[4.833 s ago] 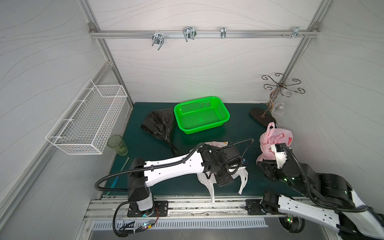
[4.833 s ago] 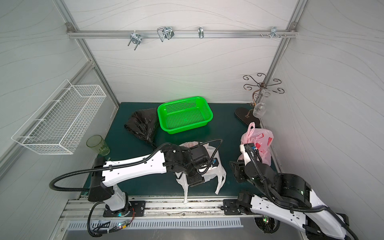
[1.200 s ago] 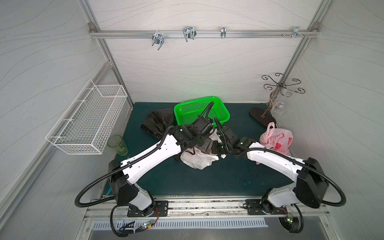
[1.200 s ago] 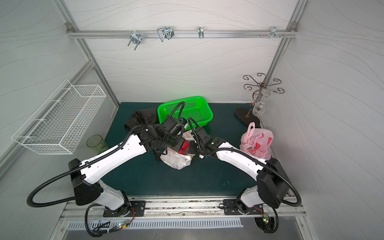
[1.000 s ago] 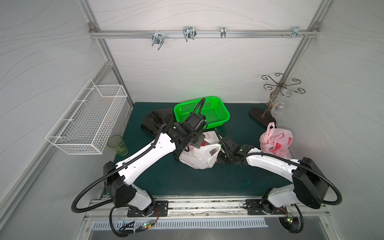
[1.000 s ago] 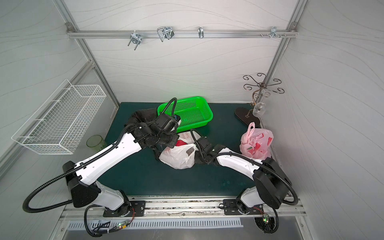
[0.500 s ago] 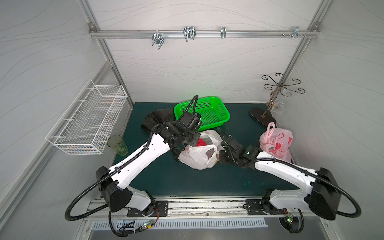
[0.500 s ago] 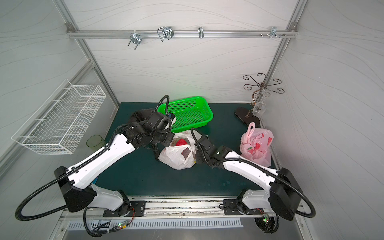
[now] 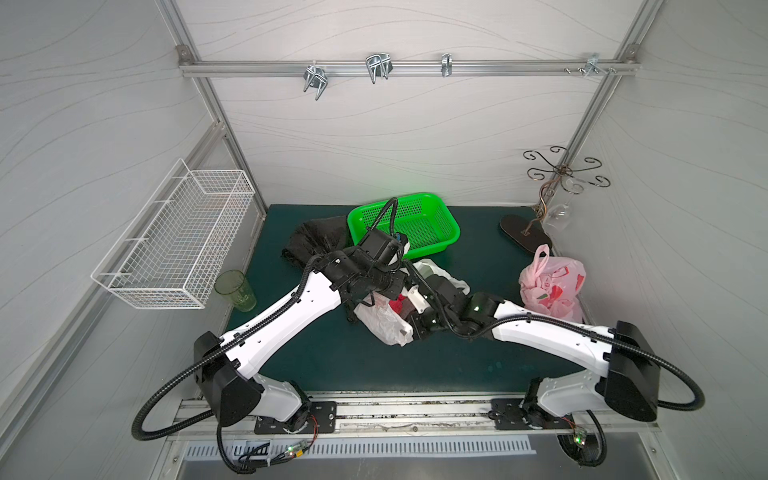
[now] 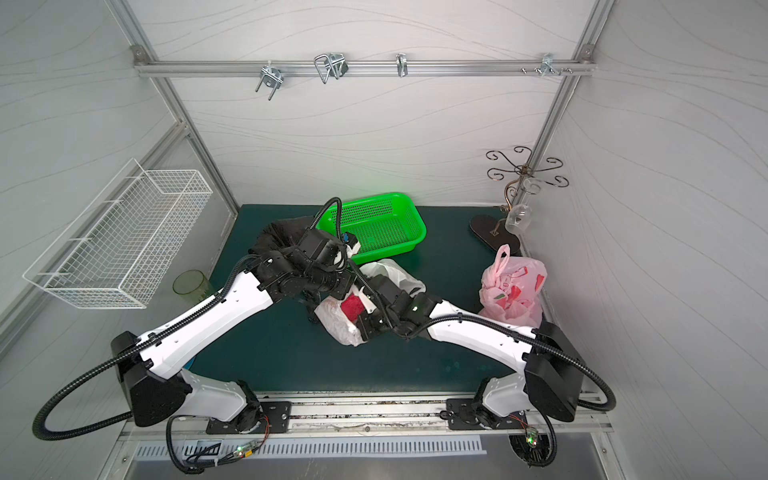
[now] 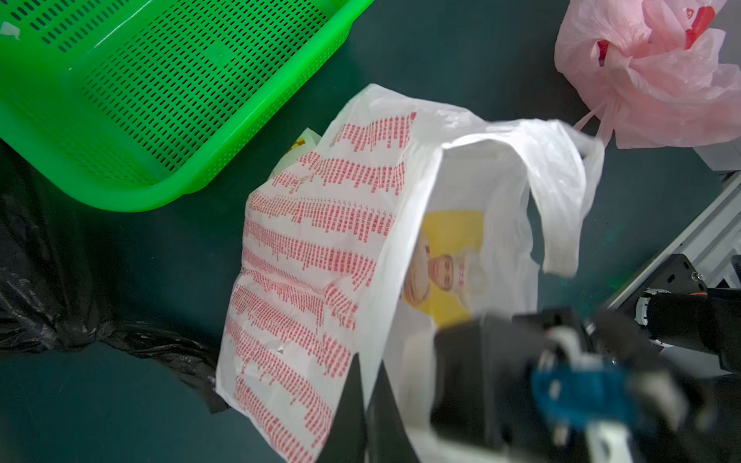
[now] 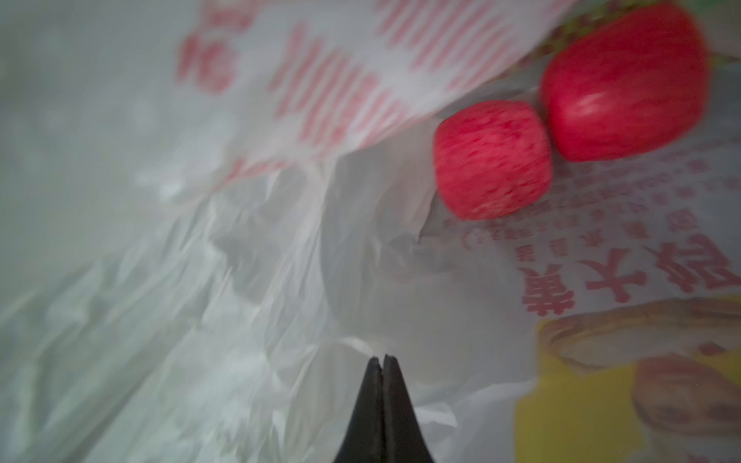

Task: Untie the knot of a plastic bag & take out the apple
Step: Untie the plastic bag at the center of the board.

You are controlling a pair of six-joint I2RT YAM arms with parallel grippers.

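The white plastic bag [image 9: 384, 326] with red print lies mid-table, its mouth spread open; no knot shows and its handles [image 11: 561, 200] hang loose. Two red apples [image 12: 491, 160] [image 12: 623, 80] lie inside; red shows through the mouth in both top views [image 9: 397, 303] [image 10: 352, 307]. My left gripper [image 11: 367, 360] is shut on the bag's printed rim and holds it up. My right gripper [image 12: 381, 358] is shut at the opposite side of the mouth, and a fold of film meets its tips. It points into the bag, short of the apples.
A green basket [image 9: 453, 232] stands just behind the bag, with a tied black bag [image 9: 316, 241] to its left. A tied pink bag [image 9: 552, 282] sits at the right wall, near a metal stand [image 9: 525, 239]. A green cup [image 9: 235, 289] and wire basket [image 9: 178, 245] are at the left.
Both arms have come together at the bag's rim, the left moving back and slightly left, the right toward the left. The mouth has opened wider and red apple shows.
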